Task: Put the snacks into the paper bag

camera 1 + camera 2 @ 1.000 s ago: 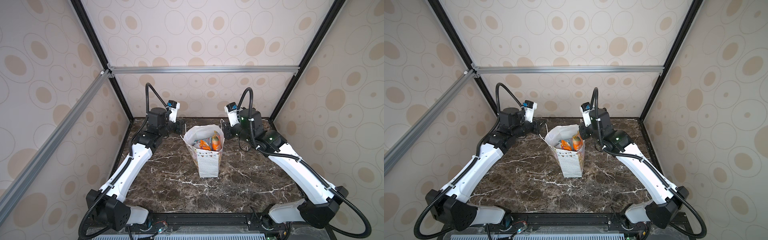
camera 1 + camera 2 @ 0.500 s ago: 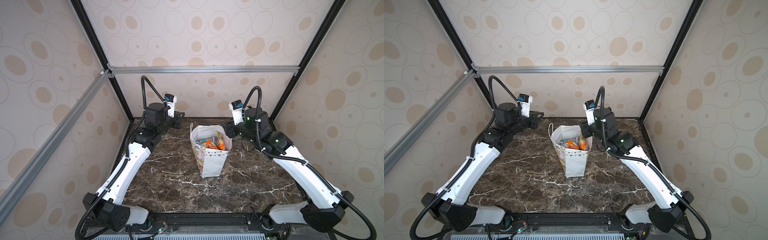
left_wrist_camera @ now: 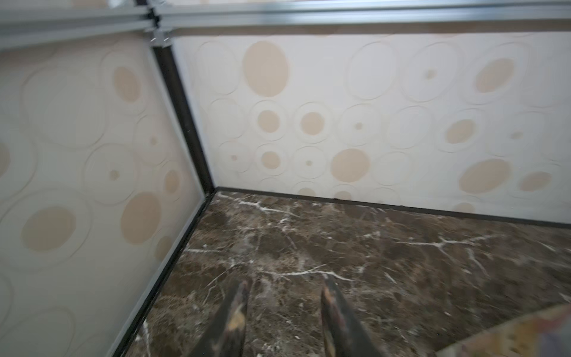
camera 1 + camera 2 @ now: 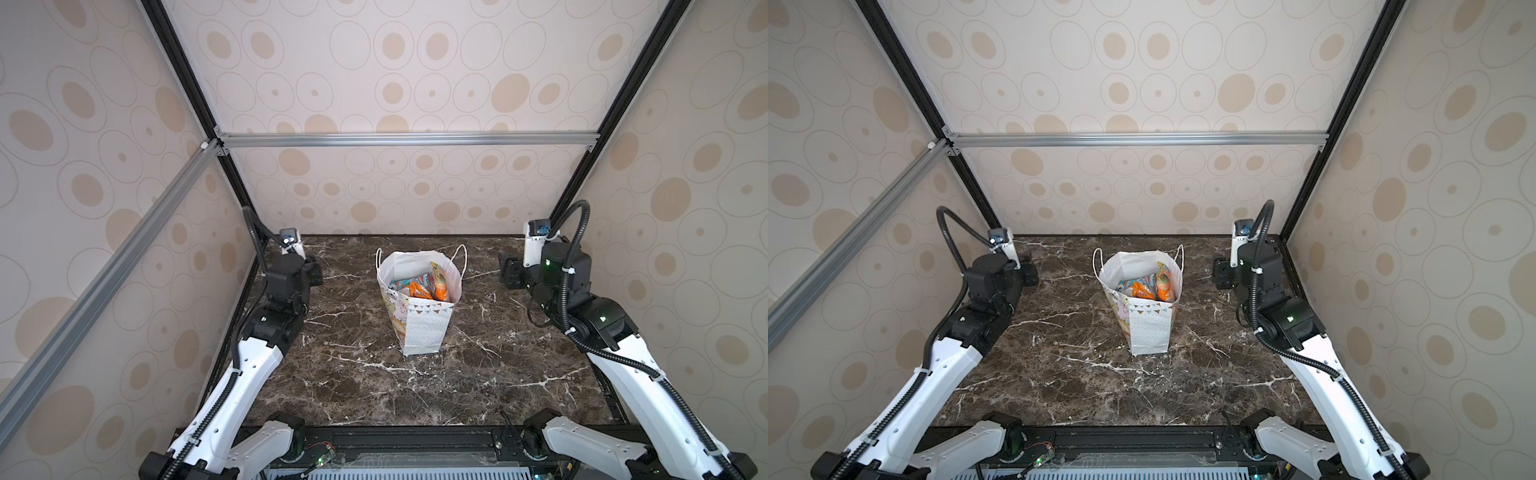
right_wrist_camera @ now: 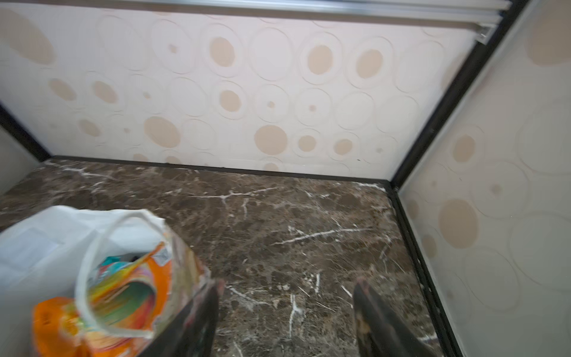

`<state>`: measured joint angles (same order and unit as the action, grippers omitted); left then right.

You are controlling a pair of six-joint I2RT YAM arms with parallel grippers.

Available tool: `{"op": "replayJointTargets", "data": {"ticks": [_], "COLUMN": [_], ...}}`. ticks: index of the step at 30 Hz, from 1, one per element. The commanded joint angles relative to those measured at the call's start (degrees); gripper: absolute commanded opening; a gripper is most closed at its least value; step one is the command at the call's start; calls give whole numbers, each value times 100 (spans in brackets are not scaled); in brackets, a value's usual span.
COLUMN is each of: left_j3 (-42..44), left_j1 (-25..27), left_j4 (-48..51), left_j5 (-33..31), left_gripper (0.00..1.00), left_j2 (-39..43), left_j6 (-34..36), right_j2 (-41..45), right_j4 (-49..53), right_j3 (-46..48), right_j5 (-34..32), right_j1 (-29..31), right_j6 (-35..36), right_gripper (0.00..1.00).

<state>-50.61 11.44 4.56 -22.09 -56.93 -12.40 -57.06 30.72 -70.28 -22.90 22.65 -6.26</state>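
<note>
Fingers of the left gripper (image 3: 285, 282) stand apart in the left wrist view. The claw is released, and only bare brown marble shows between them. In both top views this gripper (image 4: 312, 272) is held high above the left part of the table (image 4: 374, 395), well apart from the paper bag (image 4: 419, 332). A blurred patterned edge of the bag shows at one corner of the left wrist view.

The bag stands upright by itself in the middle of the table, mouth open upward. It is white with small dots and a row of pennants below the rim. The snacks (image 4: 419, 289) lie inside it: orange pouches on top, one propped taller against the bag's right side, and a teal one beneath.

To the right of the bag, the right gripper (image 4: 509, 270) is held high above the right part of the table. In the right wrist view its fingers (image 5: 370, 309) are spread wide, released, with marble between them. One finger overlaps the bag's side in that view, but does not touch it. A white cord handle (image 5: 82, 278) loops over the orange pouches there.
</note>
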Motion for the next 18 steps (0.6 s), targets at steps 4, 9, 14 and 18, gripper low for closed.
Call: {"op": "replayJointTargets", "data": {"ticks": [4,9,14,18], "left_j3": [2368,3508,4163,4197], "left_j1": [-775,-988,-1246,-1295], "left_j4": [-2552,-4600,-6281,-7359], "left_j5": [-789,-378,409,1009], "left_gripper": [93,100,100,100], "left_j2": [312,-339,-926,-1876], "left_j6": [-632,-42,337,649], "right_j2": [878,1078,477,-679], "right_j4": [-847,-2720,-5428,-6513], "right_j3": [2026,3903,5409,5509], "right_j5": [-686,-538,-413,57], "right_j1": [-624,-1170,-1331,-1503], "right_j6": [-369,-420,-239,-127], "right_gripper": [79,95,97,97]}}
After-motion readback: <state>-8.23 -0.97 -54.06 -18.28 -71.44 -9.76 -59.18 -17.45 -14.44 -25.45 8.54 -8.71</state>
